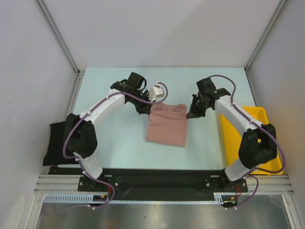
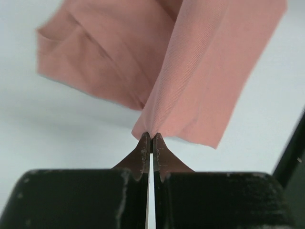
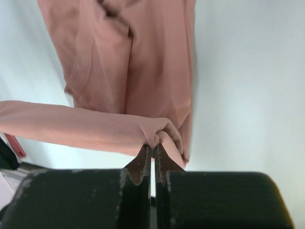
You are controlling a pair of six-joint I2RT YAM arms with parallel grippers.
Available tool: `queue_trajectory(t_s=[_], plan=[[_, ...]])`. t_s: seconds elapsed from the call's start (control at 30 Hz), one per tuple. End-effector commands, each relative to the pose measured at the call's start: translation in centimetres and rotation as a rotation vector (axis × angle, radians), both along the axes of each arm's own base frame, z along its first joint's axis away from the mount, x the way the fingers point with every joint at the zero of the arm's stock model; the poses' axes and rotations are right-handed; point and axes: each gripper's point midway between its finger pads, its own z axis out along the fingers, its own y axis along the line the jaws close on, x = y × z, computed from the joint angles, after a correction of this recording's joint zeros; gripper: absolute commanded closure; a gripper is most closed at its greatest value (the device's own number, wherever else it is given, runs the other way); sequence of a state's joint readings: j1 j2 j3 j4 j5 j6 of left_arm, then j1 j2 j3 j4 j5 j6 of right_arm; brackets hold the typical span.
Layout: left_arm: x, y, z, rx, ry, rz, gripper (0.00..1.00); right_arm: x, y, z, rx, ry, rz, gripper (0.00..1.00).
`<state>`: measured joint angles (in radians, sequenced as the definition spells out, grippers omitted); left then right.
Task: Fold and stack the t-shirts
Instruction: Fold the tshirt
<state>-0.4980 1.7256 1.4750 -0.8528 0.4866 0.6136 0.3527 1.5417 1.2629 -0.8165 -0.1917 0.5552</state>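
Observation:
The dusty pink t-shirt (image 1: 166,126) lies partly folded in the middle of the table, its far edge lifted. My left gripper (image 1: 144,110) is shut on that edge's left corner; in the left wrist view the cloth (image 2: 190,71) rises from the pinched fingertips (image 2: 151,137). My right gripper (image 1: 189,115) is shut on the right corner, and a bunched fold of pink t-shirt (image 3: 119,71) sits in its tips (image 3: 153,145). A black t-shirt (image 1: 56,143) lies flat at the table's left edge, partly hidden behind the left arm.
A yellow plastic tray (image 1: 252,138) stands at the right edge under the right arm. White enclosure walls ring the pale table (image 1: 119,152). A black rail (image 1: 152,176) carries both arm bases along the near edge.

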Motion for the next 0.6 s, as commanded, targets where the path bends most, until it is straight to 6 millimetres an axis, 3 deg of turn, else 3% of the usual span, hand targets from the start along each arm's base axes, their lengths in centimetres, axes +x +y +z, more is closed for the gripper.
queue_trajectory(t_s=[0.0, 0.03, 0.27, 0.5, 0.57], plan=[[5.0, -0.3, 2.0, -0.006, -0.111, 0.096, 1.00, 4.1, -1.2, 0.6, -0.030, -0.085, 0.000, 1.00], [5.6, -0.4, 1.9, -0.001, -0.119, 0.109, 1.00, 5.2, -1.3, 1.1, -0.028, -0.110, -0.011, 1.00], [9.4, -0.4, -0.8, 0.051, -0.126, 0.175, 1.00, 8.8, -1.5, -0.8, -0.046, -0.096, -0.024, 1.00], [12.2, -0.4, -3.0, 0.080, -0.139, 0.246, 1.00, 11.5, -1.9, -2.7, -0.043, -0.092, -0.072, 1.00], [13.4, -0.3, -3.8, 0.091, -0.140, 0.284, 0.96, 12.3, -1.6, -3.9, -0.035, -0.087, -0.078, 0.99]])
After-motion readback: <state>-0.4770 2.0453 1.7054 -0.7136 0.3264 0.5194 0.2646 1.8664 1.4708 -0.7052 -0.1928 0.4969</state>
